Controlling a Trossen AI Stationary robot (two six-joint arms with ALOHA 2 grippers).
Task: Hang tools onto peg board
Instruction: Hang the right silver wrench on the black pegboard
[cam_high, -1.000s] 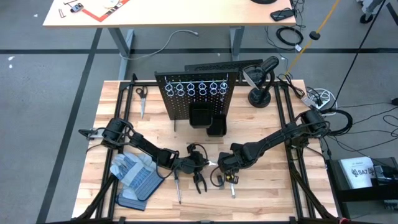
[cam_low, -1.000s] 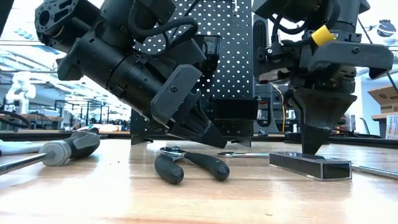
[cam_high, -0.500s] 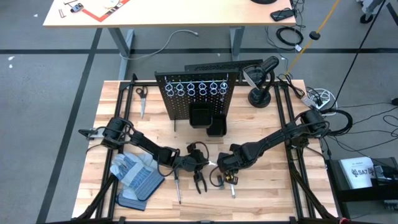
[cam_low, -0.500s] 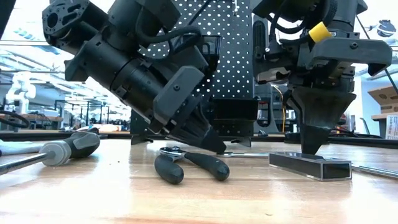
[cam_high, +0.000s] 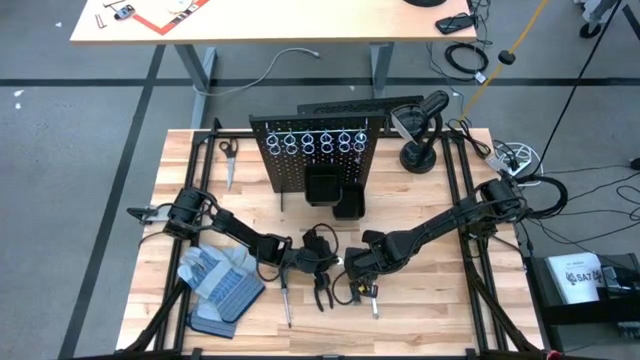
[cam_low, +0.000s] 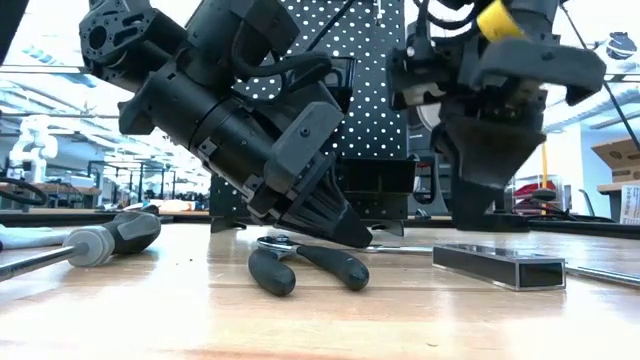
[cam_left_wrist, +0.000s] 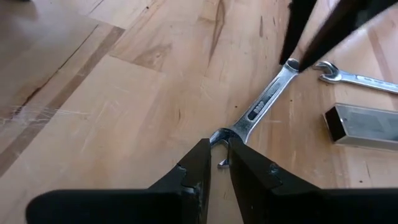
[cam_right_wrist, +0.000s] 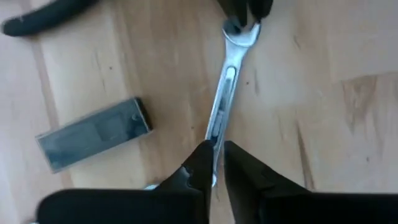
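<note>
A silver wrench (cam_left_wrist: 258, 106) lies between my two grippers on the near middle of the table. My left gripper (cam_left_wrist: 219, 152) is part open at its open-jaw end. My right gripper (cam_right_wrist: 217, 152) is slightly open above its shaft near the other end. The dark-handled pliers (cam_low: 305, 265) and the screwdriver (cam_low: 110, 238) lie flat on the table just nearer. A short grey metal piece (cam_left_wrist: 364, 121) and a second wrench (cam_left_wrist: 357, 79) lie beside them. The black peg board (cam_high: 315, 150) stands upright at the far middle. My left gripper has its two fingertips parted at the wrench's open-jaw end (cam_left_wrist: 221, 138), slanting down from the table's left side, along the wrench. Whether that end is off the table, I cannot tell. My right gripper hovers empty over the wrench's shaft (cam_right_wrist: 219, 134), close to the ring end (cam_left_wrist: 291, 62), pointing down from the right. Its fingertips (cam_low: 468, 215) stand a little above the table.
Grey-and-blue work gloves (cam_high: 220, 285) lie at the near left. Scissors (cam_high: 227, 160) lie left of the peg board, whose black bins (cam_high: 335, 195) stick out in front. A black stand (cam_high: 420, 150) is at the far right.
My right gripper has risen a little and gone toward the table's left, closer to my left gripper. My left gripper has crept toward the table's right and slightly down, onto the wrench's open end.
</note>
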